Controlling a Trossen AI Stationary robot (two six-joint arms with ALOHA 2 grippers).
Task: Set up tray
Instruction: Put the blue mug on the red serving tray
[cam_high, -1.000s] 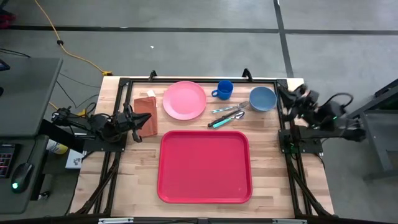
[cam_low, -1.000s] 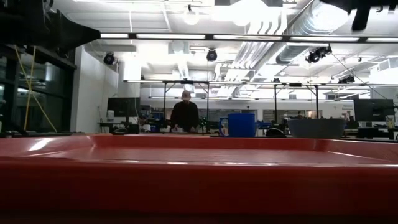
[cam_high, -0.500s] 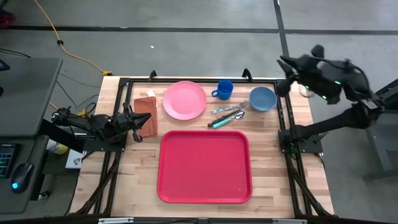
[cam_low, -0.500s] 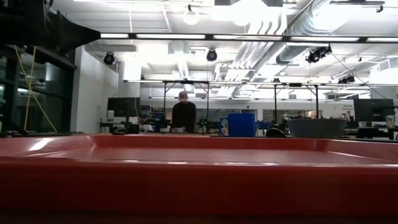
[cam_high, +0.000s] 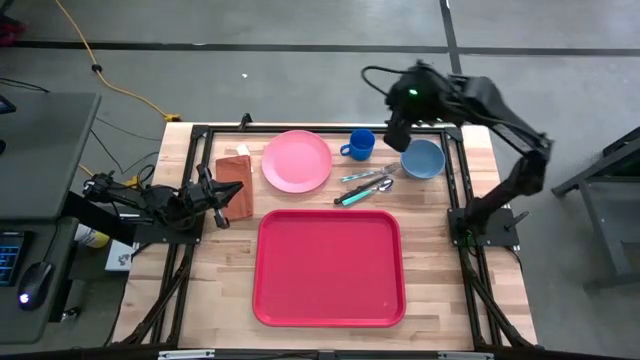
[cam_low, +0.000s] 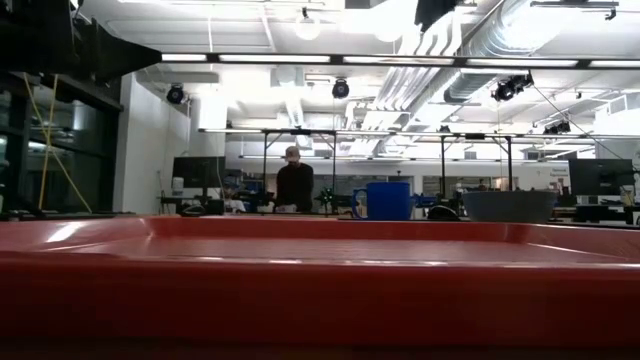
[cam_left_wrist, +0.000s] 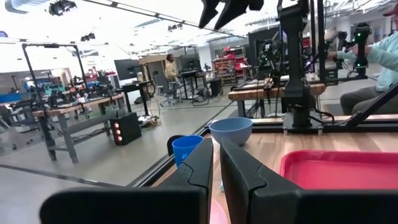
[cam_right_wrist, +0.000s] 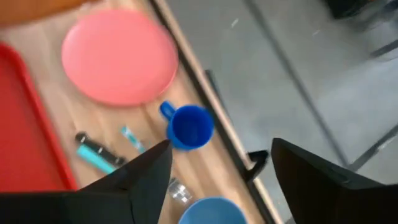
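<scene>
The tray (cam_high: 329, 268) lies flat on the near half of the counter (cam_high: 435, 260), and nothing rests in it, so the setting-up looks barely begun. Every item that would go on it sits in a row along the far edge, well apart from the tray or just beyond its far rim.

Counted in the high view: one tray, one pink plate (cam_high: 297, 160), one blue mug (cam_high: 360, 144), one blue bowl (cam_high: 423, 158), one brown napkin (cam_high: 233, 188) at the left end, and a small cluster of cutlery (cam_high: 365, 185) between the plate and the bowl. The cluster seems to hold a black-handled piece and a teal-handled one; the exact count cannot be told.

The right pincer (cam_high: 396, 130) hangs above the gap between the mug and the bowl, its fingers spread wide and empty, as the right wrist view shows. It seems poised to pick a first item.

The left pincer (cam_high: 212, 192) waits well above the napkin, its fingers nearly together with a thin gap, holding nothing visible.
</scene>
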